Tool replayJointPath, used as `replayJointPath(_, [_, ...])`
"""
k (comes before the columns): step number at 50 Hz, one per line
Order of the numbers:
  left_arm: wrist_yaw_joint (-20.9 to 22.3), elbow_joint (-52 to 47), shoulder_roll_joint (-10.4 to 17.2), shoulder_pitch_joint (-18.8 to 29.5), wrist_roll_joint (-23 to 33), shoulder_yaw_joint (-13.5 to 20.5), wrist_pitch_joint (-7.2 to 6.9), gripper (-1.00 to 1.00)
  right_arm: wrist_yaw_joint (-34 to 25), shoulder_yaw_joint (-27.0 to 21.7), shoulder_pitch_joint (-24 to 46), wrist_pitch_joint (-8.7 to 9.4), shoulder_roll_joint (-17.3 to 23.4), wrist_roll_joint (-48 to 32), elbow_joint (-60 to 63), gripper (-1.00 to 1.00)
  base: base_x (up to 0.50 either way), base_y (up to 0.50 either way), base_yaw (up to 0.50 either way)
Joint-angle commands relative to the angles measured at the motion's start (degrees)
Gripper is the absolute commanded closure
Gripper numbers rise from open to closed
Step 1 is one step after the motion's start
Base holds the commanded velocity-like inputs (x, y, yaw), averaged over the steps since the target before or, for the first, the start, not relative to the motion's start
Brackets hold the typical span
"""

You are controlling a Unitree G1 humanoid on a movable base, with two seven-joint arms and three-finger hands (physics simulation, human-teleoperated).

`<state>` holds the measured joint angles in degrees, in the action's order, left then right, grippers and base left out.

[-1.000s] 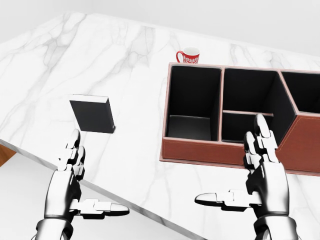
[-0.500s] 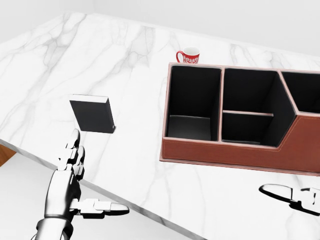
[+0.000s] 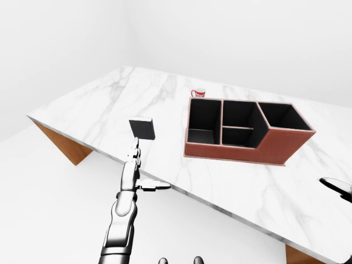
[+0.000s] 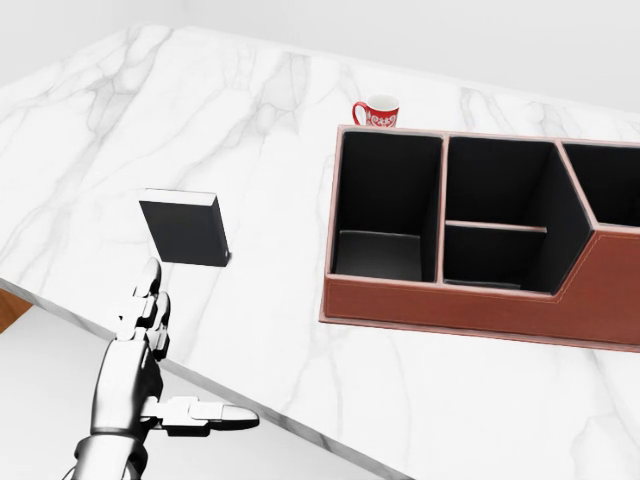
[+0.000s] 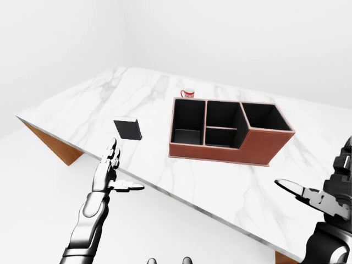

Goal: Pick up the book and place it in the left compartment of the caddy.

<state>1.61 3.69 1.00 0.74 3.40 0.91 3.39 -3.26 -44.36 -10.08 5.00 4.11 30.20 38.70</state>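
A red mug (image 4: pixel 377 111) with a white pattern stands upright on the white marble worktop (image 4: pixel 250 110) — toward the top of the head view. Brown wooden supports (image 3: pixel 61 144) show under the worktop's edge

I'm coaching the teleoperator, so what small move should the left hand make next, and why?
Probably ease the left hand up the head view toward the book. Its fingers are open and just short of the book, which lies untouched on the table, left of the caddy.
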Motion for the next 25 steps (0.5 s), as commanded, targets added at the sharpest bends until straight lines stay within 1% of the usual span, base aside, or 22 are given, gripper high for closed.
replayJointPath(1, [-0.2,-0.4,-0.1,-0.2,0.3,-0.2,-0.41,-1.0,-0.5,-9.1,-0.5,0.0,2.6,5.9,-2.0,-1.0,0.0,0.0,0.0])
replayJointPath(3, [-0.2,-0.4,-0.1,-0.2,0.3,-0.2,-0.43,-1.0,-0.5,-9.1,-0.5,0.0,2.6,5.9,-2.1,-1.0,0.0,0.0,0.0])
replayJointPath(4, [-0.2,-0.3,-0.1,-0.1,0.4,-0.3,-0.53,-1.0,-0.7,-11.6,-0.9,0.0,3.4,7.7,-3.5,-1.0,0.0,0.0,0.0])
replayJointPath(5, [-0.3,-0.3,-0.1,-0.2,0.6,-0.3,-0.51,-1.0,-0.6,-12.3,-1.0,0.0,3.6,8.3,-3.8,-1.0,0.0,0.0,0.0])
replayJointPath(6, [-0.3,0.8,0.0,0.2,0.5,-0.2,0.12,-1.0,-0.4,-14.1,-1.2,0.0,4.1,10.0,-3.9,-1.0,0.0,0.0,0.0])
replayJointPath(8, [-0.4,0.1,-0.1,0.0,0.6,-0.3,-0.33,-1.0,-0.7,-15.9,-1.7,0.0,4.9,11.3,-4.1,-1.0,0.0,0.0,0.0])
replayJointPath(9, [-0.4,-0.7,-0.2,-0.2,0.6,-0.3,-1.0,-1.0,-1.2,-17.3,-2.0,0.0,5.3,12.3,-4.8,-1.0,0.0,0.0,0.0])
replayJointPath(10, [-0.4,-0.4,-0.1,-0.1,0.6,-0.3,-0.73,-1.0,-1.9,-17.9,-2.2,0.0,5.4,12.4,-5.6,-1.0,0.0,0.0,0.0])
replayJointPath(11, [-0.4,-0.7,-0.2,-0.2,0.5,-0.3,-1.08,-1.0,-2.1,-18.3,-2.2,0.0,5.3,12.5,-6.1,-1.0,0.0,0.0,0.0])
replayJointPath(12, [-0.5,-0.5,-0.1,-0.1,0.6,-0.3,-1.0,-1.0,-2.5,-19.0,-2.4,0.0,5.5,13.0,-6.8,-1.0,0.0,0.0,0.0])
replayJointPath(14, [-0.5,1.7,0.0,0.7,0.5,0.0,0.36,-1.0,-2.6,-20.0,-2.6,0.0,5.7,13.8,-7.6,-1.0,0.0,0.0,0.0])
replayJointPath(15, [-0.5,1.2,0.0,0.6,0.5,-0.1,0.07,-1.0,-2.6,-20.8,-2.8,0.0,5.9,14.6,-8.3,-1.0,0.0,0.0,0.0])
replayJointPath(16, [-0.5,-0.5,-0.1,-0.1,0.7,-0.4,-1.02,-1.0,-2.9,-21.5,-2.9,0.0,6.3,15.0,-9.0,-1.0,0.0,0.0,0.0])
replayJointPath(17, [-0.5,-0.2,-0.1,0.1,0.6,-0.3,-0.88,-1.0,-3.0,-22.3,-3.1,0.0,6.6,15.7,-9.6,-1.0,0.0,0.0,0.0])
replayJointPath(19, [-0.6,1.7,0.0,0.8,0.5,0.0,0.32,-1.0,-3.2,-23.2,-3.4,0.0,6.7,18.0,-10.2,-1.0,0.0,0.0,0.0])
replayJointPath(20, [-0.6,2.3,0.0,1.0,0.4,0.0,0.71,-1.0,-3.7,-24.0,-3.9,0.0,6.7,17.8,-11.0,-1.0,0.0,0.0,0.0])
replayJointPath(21, [-0.6,1.7,0.0,0.9,0.4,0.0,0.29,-1.0,-4.0,-24.2,-4.0,0.0,6.8,18.0,-11.5,-1.0,0.0,0.0,0.0])
replayJointPath(25, [-0.5,0.2,-0.1,0.3,0.5,-0.2,-0.49,-1.0,-5.0,-25.6,-4.6,0.0,7.1,18.8,-13.8,-1.0,0.0,0.0,0.0])
